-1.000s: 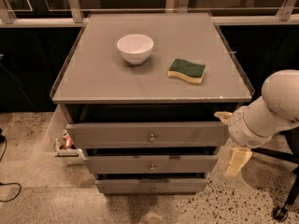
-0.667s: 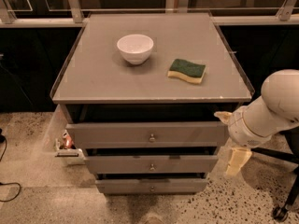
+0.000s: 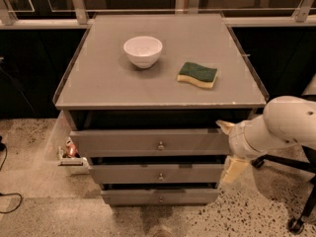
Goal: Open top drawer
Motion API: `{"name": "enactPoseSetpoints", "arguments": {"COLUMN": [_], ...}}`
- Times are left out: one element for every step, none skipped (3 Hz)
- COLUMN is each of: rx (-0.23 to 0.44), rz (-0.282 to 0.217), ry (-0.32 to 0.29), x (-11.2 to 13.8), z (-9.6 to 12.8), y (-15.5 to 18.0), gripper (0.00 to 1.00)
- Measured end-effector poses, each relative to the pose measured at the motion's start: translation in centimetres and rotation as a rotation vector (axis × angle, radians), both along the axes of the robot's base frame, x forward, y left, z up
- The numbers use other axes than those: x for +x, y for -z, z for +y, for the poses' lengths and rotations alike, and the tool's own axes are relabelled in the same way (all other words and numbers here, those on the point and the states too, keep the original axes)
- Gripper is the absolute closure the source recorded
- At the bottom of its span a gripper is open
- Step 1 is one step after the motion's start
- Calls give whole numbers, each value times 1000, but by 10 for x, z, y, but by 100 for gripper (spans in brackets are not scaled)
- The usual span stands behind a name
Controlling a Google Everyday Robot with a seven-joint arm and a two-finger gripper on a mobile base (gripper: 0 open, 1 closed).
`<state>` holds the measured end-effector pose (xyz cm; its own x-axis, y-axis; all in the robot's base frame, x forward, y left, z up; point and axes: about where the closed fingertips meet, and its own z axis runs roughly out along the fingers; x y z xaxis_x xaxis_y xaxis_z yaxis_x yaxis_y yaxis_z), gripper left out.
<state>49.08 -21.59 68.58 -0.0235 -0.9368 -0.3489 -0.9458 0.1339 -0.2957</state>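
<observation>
The tabletop [image 3: 98,85] is viewed from its front edge. Just beneath that edge the top drawer [image 3: 123,142] is seen, its front standing slightly forward. The end effector [image 3: 228,148] is held released and empty below the front right corner, beside the drawer's right end. A bowl [image 3: 142,51] and a sponge [image 3: 197,75] are set mid-tabletop.

A matt grey cabinet top [image 3: 98,80] carries a glossy white bowl [image 3: 142,51] and a sponge [image 3: 197,74], rough green scouring face over soft yellow foam. The top drawer [image 3: 118,142] has a flat matt grey front and a small shiny metal knob [image 3: 161,145]. At the near right, the gripper [image 3: 228,149], smooth pale plastic, sits beside the drawers, above a speckled, stone-like floor [image 3: 49,211].
</observation>
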Motion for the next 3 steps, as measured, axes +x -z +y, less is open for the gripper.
{"name": "enactPoseSetpoints", "arguments": {"rx": [52,87,113], "rz": [-63,-98,-111], "ry": [-21,-44,-67], "x": [28,49,66], "z": [9,18,26], "y": [20,33,44], "gripper": [0,0,0]}}
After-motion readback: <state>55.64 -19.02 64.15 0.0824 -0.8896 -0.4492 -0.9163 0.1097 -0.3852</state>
